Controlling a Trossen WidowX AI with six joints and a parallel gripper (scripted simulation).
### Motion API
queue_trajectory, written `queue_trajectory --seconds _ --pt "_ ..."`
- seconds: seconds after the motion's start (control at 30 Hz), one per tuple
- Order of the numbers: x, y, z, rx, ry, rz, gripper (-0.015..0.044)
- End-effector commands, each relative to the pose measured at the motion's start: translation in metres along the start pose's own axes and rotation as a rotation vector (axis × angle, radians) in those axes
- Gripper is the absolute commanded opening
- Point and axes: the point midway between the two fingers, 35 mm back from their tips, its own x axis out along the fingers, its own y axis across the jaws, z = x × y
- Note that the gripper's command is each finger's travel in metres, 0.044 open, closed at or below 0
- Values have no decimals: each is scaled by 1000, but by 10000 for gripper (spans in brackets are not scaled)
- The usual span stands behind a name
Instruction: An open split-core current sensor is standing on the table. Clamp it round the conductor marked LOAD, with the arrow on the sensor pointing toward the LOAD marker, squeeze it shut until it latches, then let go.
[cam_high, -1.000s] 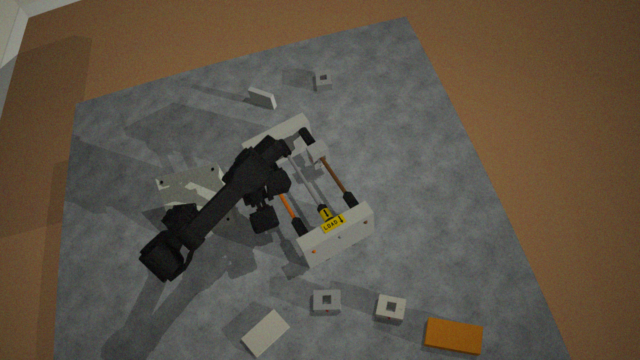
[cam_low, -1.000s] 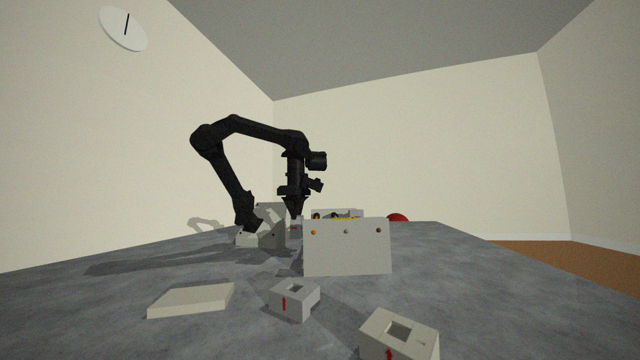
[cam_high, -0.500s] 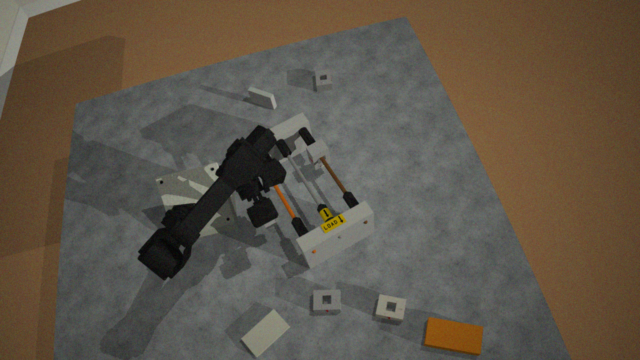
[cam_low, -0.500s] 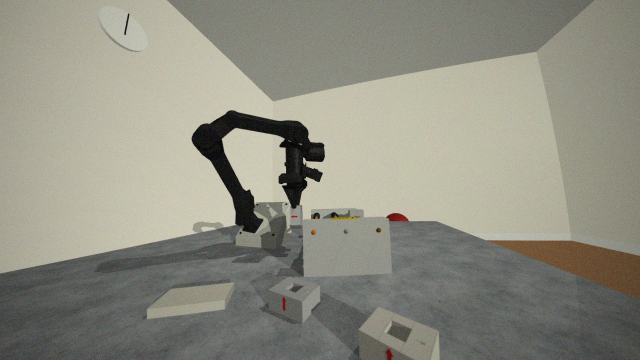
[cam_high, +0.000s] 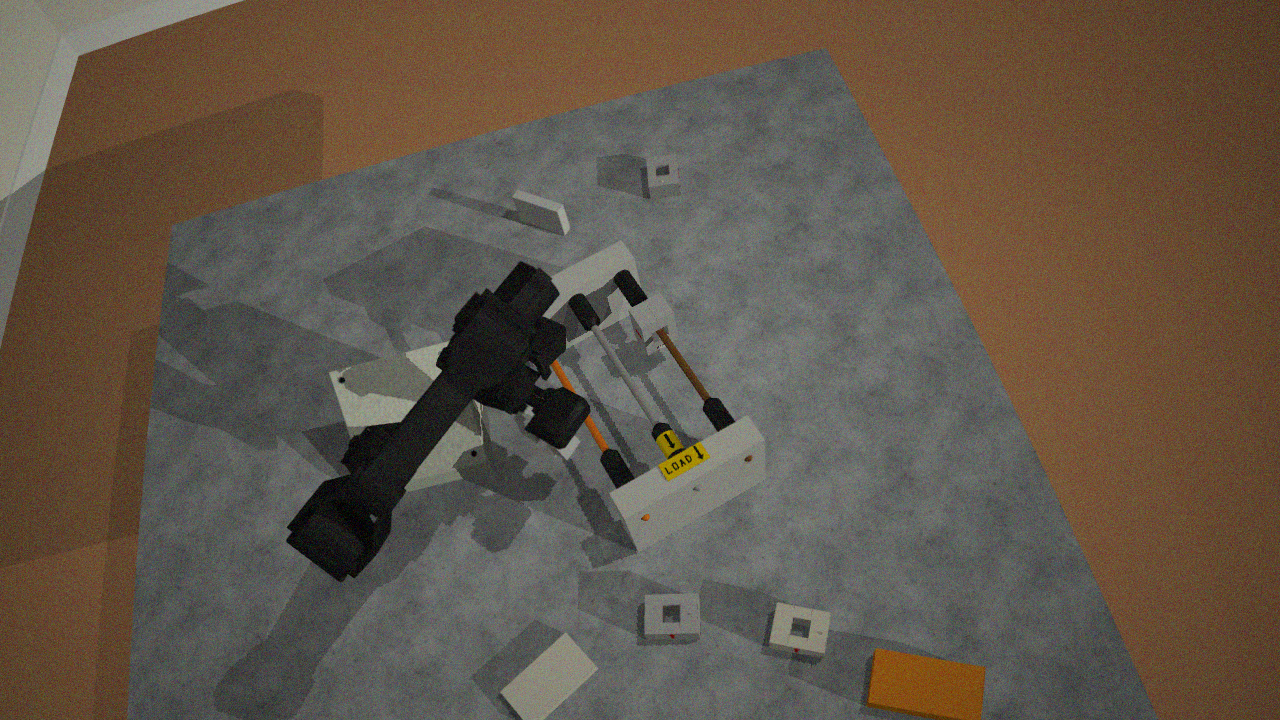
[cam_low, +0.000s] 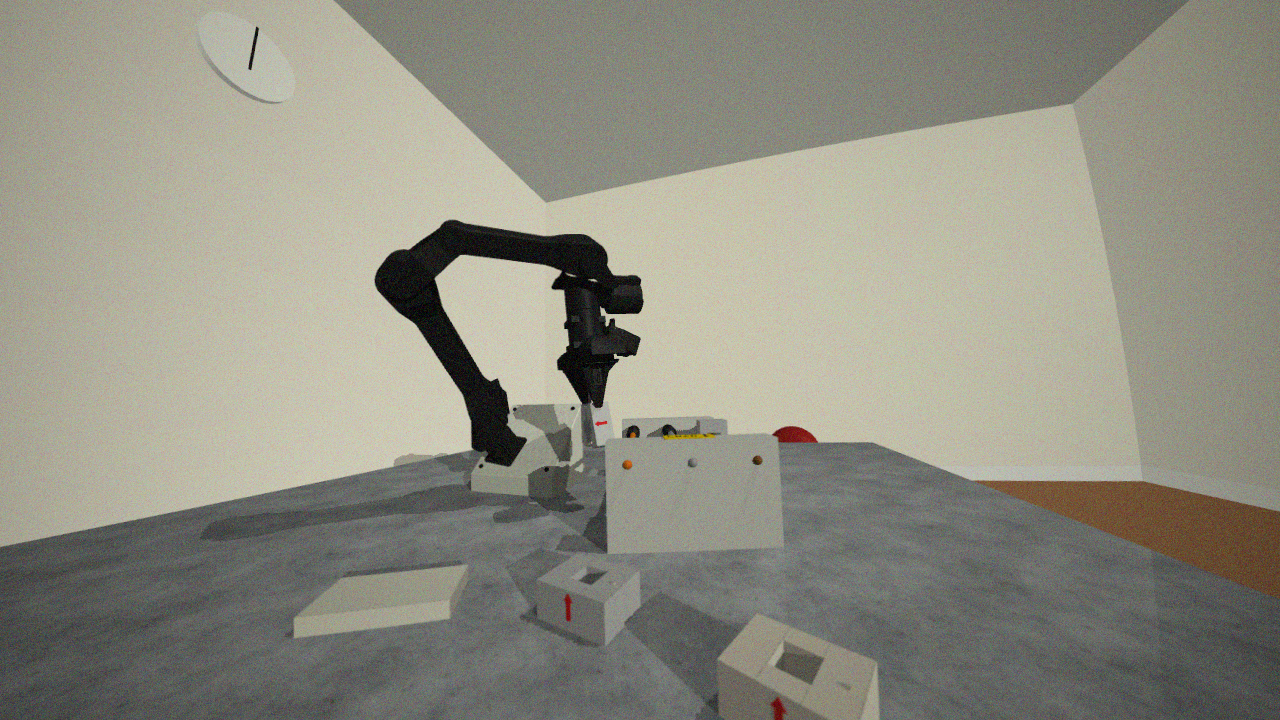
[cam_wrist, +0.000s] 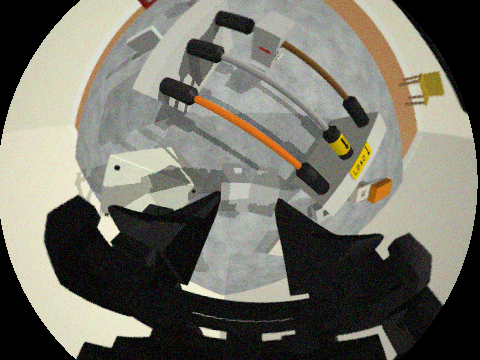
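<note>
My gripper (cam_low: 596, 404) (cam_wrist: 248, 199) is shut on the pale current sensor (cam_low: 602, 435) (cam_wrist: 238, 192), which hangs below the fingertips, above the table and beside the rack on the orange conductor's side. Its red arrow points left in the exterior view. The fingers hide part of it; how far its jaws stand open I cannot tell. The grey LOAD conductor (cam_high: 627, 374) (cam_wrist: 282, 84) is the middle one of three, with a yellow arrow band at its front end. The yellow LOAD marker (cam_high: 683, 462) (cam_wrist: 361, 161) sits on the rack's front block (cam_high: 707, 490) (cam_low: 693, 510).
The orange conductor (cam_high: 581, 407) (cam_wrist: 250, 131) lies between gripper and LOAD conductor. A white block with a red arrow (cam_high: 655, 315) (cam_wrist: 266, 44) sits on the brown conductor (cam_high: 687, 367). Square-holed blocks (cam_high: 671, 628) (cam_high: 810, 643), a cream slab (cam_high: 548, 677) and an orange block (cam_high: 926, 685) lie in front.
</note>
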Motion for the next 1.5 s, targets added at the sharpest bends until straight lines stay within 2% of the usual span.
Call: queue_trajectory --seconds 0.0,0.67,0.83,1.33,1.47 --pt "-4 -1 1 -162 -26 -19 0" --pt "-20 -1 2 -847 -87 -110 0" --pt "-21 -7 14 -880 -91 -114 0" --pt "-9 -48 92 -1088 -100 -158 0" --pt "-8 -50 96 -1097 -99 -160 0"
